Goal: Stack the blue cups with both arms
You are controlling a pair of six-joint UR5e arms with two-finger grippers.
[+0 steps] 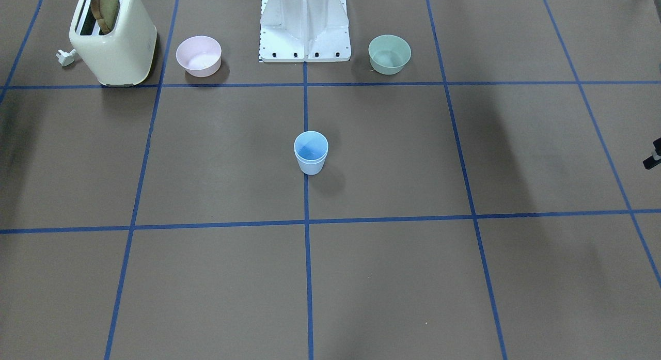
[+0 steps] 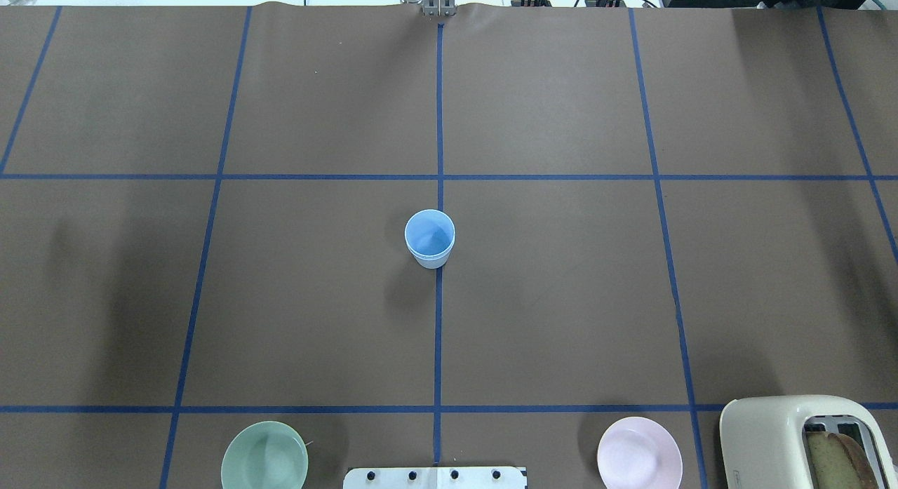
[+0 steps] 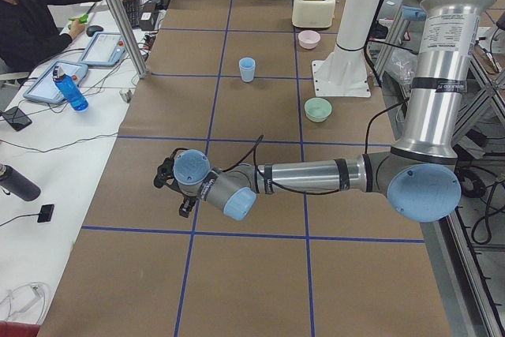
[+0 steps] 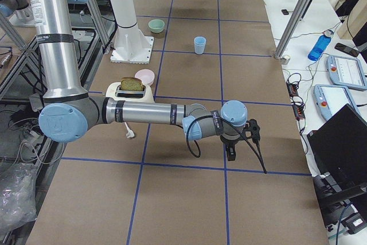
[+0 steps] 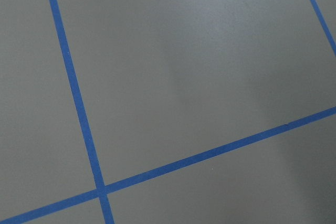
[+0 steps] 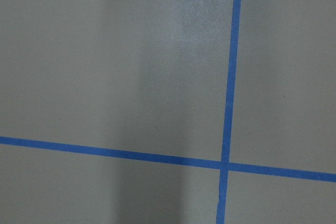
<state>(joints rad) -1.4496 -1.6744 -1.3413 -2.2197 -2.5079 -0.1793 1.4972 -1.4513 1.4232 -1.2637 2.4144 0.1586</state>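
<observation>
Beneath both my claws lies only the brown worktop (image 2: 561, 299), ruled into squares by blue tape lines (image 5: 79, 108); each wrist view shows nothing else. My left arm (image 3: 316, 175) stretches low over one end of it and my right arm (image 4: 143, 113) over the other, so the left claw (image 3: 185, 211) and the right claw (image 4: 231, 153) hang well apart, neither near any object. Both are spread wide open.

My white pedestal (image 1: 304, 29) stands at the worktop's edge. On the right claw's side of it are a cream toaster (image 1: 113, 40) holding bread (image 1: 106, 9) and a pink bowl (image 1: 199, 55). On the left claw's side is a green bowl (image 1: 390, 53).

Between the two claws, well away from each, the blue cups (image 2: 429, 240) stand upright on the centre tape line. A second rim shows just under the top one, so I judge one cup already nested in the other and the stacking done. The next move calls only for keeping both claws clear of the stack.

An operator (image 3: 31, 13) sits at a side desk beyond my left claw.
</observation>
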